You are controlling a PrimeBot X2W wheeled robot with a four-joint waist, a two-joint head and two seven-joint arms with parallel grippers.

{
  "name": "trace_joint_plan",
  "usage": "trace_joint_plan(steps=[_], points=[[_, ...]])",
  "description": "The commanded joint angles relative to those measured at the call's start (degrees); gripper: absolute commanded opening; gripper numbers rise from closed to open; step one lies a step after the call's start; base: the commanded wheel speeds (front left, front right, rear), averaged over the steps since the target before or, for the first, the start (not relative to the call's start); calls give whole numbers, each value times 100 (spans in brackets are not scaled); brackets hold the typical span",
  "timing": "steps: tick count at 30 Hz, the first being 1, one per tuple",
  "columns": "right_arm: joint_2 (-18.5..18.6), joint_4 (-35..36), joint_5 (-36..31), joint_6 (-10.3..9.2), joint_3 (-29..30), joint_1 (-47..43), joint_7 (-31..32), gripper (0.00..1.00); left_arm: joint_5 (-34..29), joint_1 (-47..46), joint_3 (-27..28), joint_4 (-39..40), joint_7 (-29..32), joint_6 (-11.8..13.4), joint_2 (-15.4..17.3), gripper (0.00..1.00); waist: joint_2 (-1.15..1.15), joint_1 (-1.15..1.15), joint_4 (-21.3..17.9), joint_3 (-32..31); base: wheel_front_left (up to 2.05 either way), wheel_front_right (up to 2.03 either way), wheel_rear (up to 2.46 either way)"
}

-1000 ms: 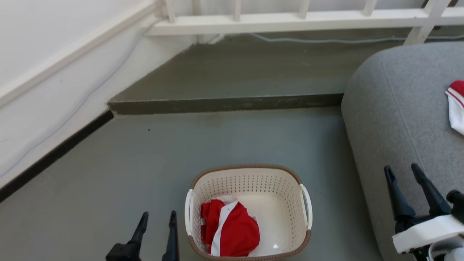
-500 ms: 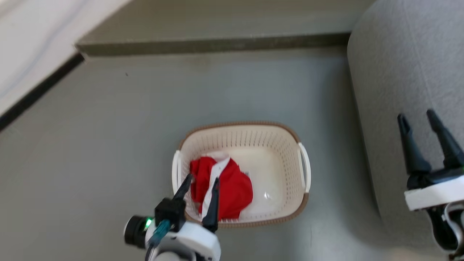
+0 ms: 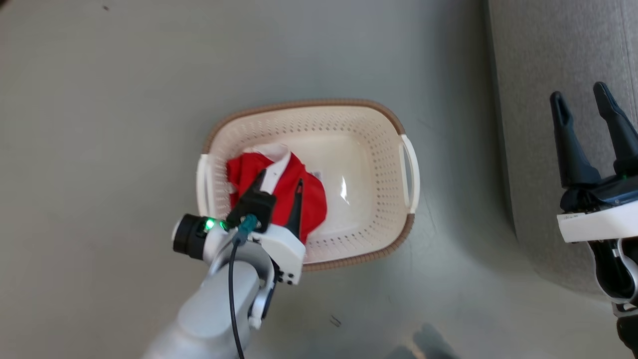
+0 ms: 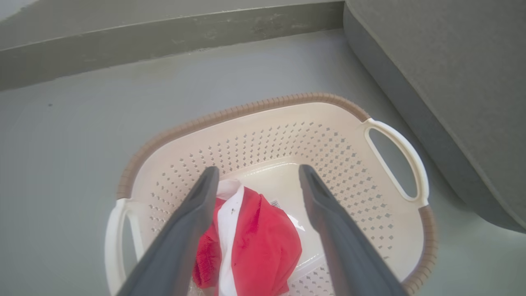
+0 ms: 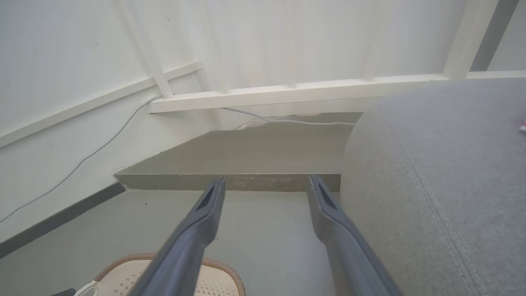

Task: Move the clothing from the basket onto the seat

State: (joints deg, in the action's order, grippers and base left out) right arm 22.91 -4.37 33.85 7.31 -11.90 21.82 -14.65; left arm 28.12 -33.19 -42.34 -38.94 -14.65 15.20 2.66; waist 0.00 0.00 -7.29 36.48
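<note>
Though poised with the left gripper (image 3: 280, 180) spread open above the soft red-and-white fabric clothing (image 3: 239, 174) in the cream-white perforated plastic basket (image 3: 309, 103), holds nothing yet. Remaining: grasp, lift, carry to the grey upholstered seat (image 3: 538, 60) beside the open right gripper (image 3: 579, 94).

A cream-white perforated plastic laundry basket (image 3: 309, 124) with brown woven-look rim is being borne by the grey floor (image 3: 99, 124). Soft red-and-white fabric clothing (image 3: 313, 197) is being contained in the basket's left half. A large grey upholstered seat (image 3: 538, 149) is being kept right of the basket, apart from it. The left gripper (image 3: 280, 179) is being held over the clothing; the right gripper (image 3: 578, 93), well right of the basket, near the seat.
</note>
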Motion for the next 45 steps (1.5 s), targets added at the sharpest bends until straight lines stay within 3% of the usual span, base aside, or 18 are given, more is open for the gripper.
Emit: trace_joint_plan(steps=[1,5,9,20,30,44,45], points=[[92,170,90,18,-107,-14,-35,100,114,-220,-46,-226,-35,60,21,100,0,0,-214,282,0,0,0],[14,231,145,18,-265,173,-35,100,631,-889,-508,-1152,202,130,21,100,0,0,-427,558,0,0,0],[-69,252,197,18,-402,285,-35,100,965,-1282,-895,-1712,846,118,21,100,0,0,-588,715,0,0,0],[-286,212,308,18,-786,443,-35,100,1826,-2013,-1855,-2100,2418,329,21,100,0,0,-943,1063,0,0,0],[-430,175,395,18,-930,492,-35,100,2094,-2307,-2295,-2330,2819,602,21,100,0,0,-1212,1266,0,0,0],[-574,166,472,18,-886,609,-35,100,2306,-2532,-2540,-2844,2560,863,21,100,0,0,-1470,1619,0,0,0],[-577,154,479,18,-882,620,-35,100,2322,-2529,-2555,-2857,2546,856,21,78,0,0,-1470,1623,0,0,0]])
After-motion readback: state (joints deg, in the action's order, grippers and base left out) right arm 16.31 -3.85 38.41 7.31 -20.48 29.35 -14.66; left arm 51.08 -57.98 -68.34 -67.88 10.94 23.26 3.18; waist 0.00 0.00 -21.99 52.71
